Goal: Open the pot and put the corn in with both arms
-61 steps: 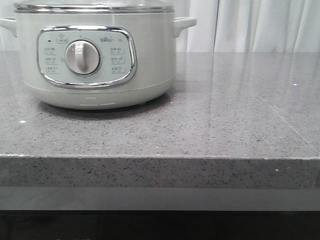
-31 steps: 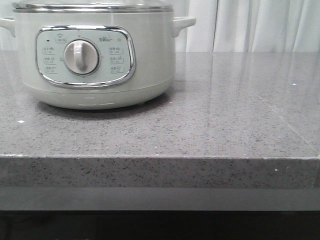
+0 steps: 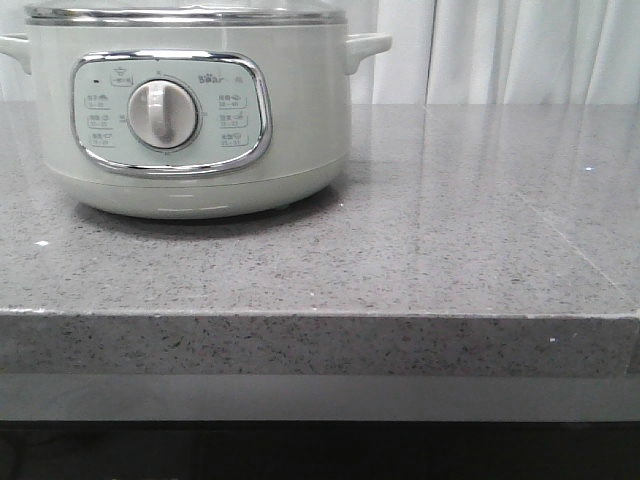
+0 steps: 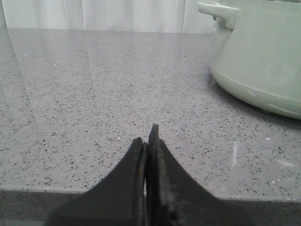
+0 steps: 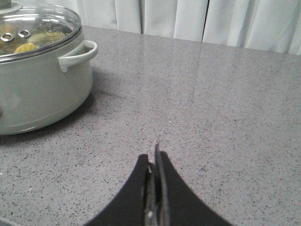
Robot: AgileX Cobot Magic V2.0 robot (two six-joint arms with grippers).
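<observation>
The pot [image 3: 300, 120] stands at the back left of the grey counter, its dial facing me and its chrome-rimmed lid [image 3: 180, 14] on. In the right wrist view the pot [image 5: 37, 89] shows its glass lid [image 5: 51, 21], and yellow corn [image 5: 26, 47] shows through the glass, inside the pot. My left gripper [image 4: 148, 136] is shut and empty, low over the counter, with the pot [image 4: 263, 61] off to one side. My right gripper [image 5: 153, 153] is shut and empty over bare counter, apart from the pot. Neither gripper shows in the front view.
The speckled grey stone counter [image 3: 450, 230] runs to a front edge [image 3: 320, 315] close to the camera. White curtains [image 3: 520, 50] hang behind it. The pot's side handle [image 5: 77, 54] sticks out toward the right gripper's side.
In the front view the pot sits in the same place as a second ago. Nothing differs there.
</observation>
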